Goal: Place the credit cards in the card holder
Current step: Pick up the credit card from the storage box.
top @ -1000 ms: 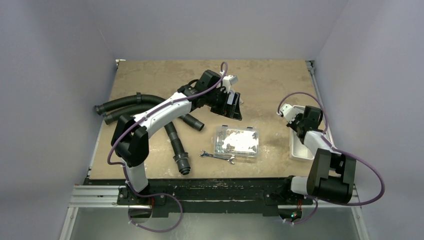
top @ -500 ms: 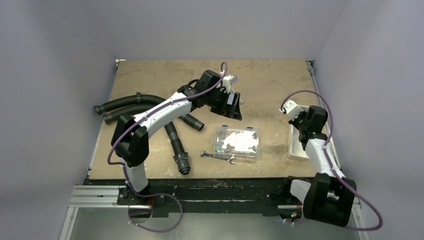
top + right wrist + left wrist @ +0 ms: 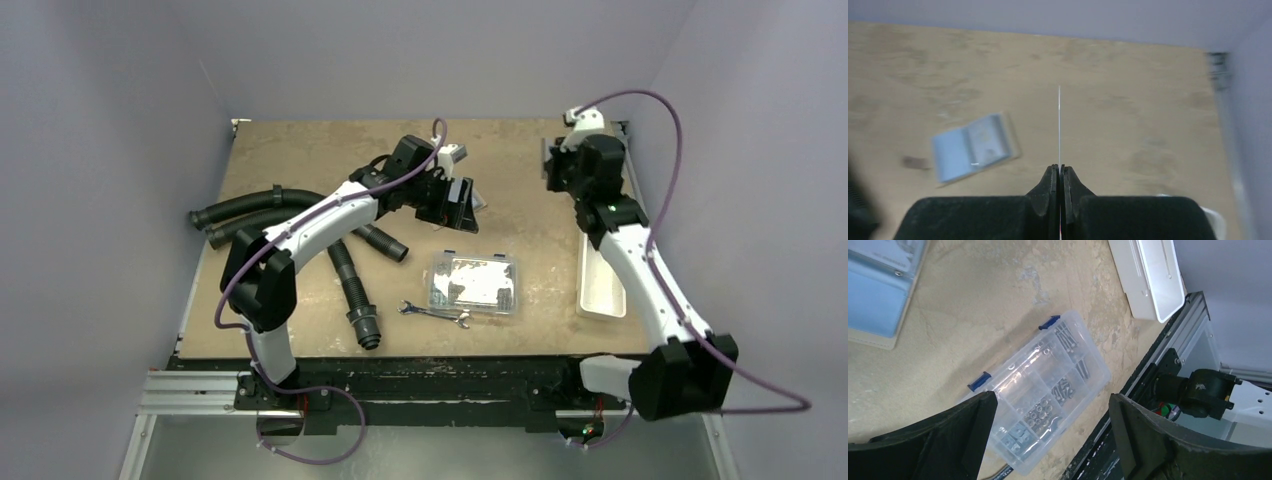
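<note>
In the right wrist view my right gripper [image 3: 1059, 168] is shut on a credit card [image 3: 1059, 125], seen edge-on as a thin pale line sticking straight out from the fingertips. The card holder [image 3: 973, 147] lies open and flat on the table, grey-blue with a tan border, ahead and to the left of that card. From above, the right gripper [image 3: 553, 170] hangs over the table's far right part. My left gripper [image 3: 455, 205] stands open above the table's middle with nothing between its fingers [image 3: 1050, 400]. The card holder [image 3: 878, 295] shows at the top left of the left wrist view.
A clear plastic compartment box [image 3: 472, 283] of small hardware lies at centre front, with a wrench [image 3: 435, 314] beside it. Black corrugated hoses [image 3: 270, 205] sprawl on the left. A white tray [image 3: 600, 290] sits along the right edge.
My right arm has lifted off the white tray and swung to the far right of the table, jaws closed on a card. The left gripper shifted only slightly.
</note>
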Tool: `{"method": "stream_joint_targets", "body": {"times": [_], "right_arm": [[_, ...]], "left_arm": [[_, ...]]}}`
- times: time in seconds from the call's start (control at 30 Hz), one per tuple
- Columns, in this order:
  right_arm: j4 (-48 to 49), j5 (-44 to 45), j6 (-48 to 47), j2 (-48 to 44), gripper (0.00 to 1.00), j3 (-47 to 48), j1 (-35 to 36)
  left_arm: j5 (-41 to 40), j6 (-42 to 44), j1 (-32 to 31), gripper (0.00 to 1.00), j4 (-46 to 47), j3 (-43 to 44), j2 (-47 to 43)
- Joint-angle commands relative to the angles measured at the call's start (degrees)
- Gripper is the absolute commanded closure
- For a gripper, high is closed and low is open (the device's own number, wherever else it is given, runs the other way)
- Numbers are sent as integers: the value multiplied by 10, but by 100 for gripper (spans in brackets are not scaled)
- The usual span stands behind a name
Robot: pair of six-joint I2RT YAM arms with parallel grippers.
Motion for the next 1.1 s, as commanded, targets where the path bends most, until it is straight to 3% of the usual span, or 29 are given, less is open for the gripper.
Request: {"method": "stream_joint_targets", "body": {"times": [0.0,0.13,0.2,0.3,0.4,0.47,0.53,0.57,0.87,1.07], "right_arm": [[-115,-140,233,89,100,61,56],[-13,-342,299,136,100,32,64],[64,-420,326,174,100,17,64],[101,-497,342,236,100,33,64],[207,-581,397,260,100,8,64],[249,-633,422,275,100,-1,64],[265,-658,428,281,100,-5,64],[269,-663,428,282,100,-7,64],[430,-690,554,291,100,-38,64],[513,-691,614,308,100,-48,64]], "left_arm": [[16,-16,36,11,40,-2,-29],[40,-57,88,10,99,-33,-57],[88,-112,123,11,173,-81,-81],[115,-221,167,10,318,-178,-119],[121,-282,177,10,415,-238,-126],[116,-322,177,15,470,-271,-122],[107,-358,178,30,564,-318,-127],[101,-371,178,33,584,-334,-130],[145,-493,165,22,806,-389,-72],[161,-560,152,43,929,-407,-19]]}}
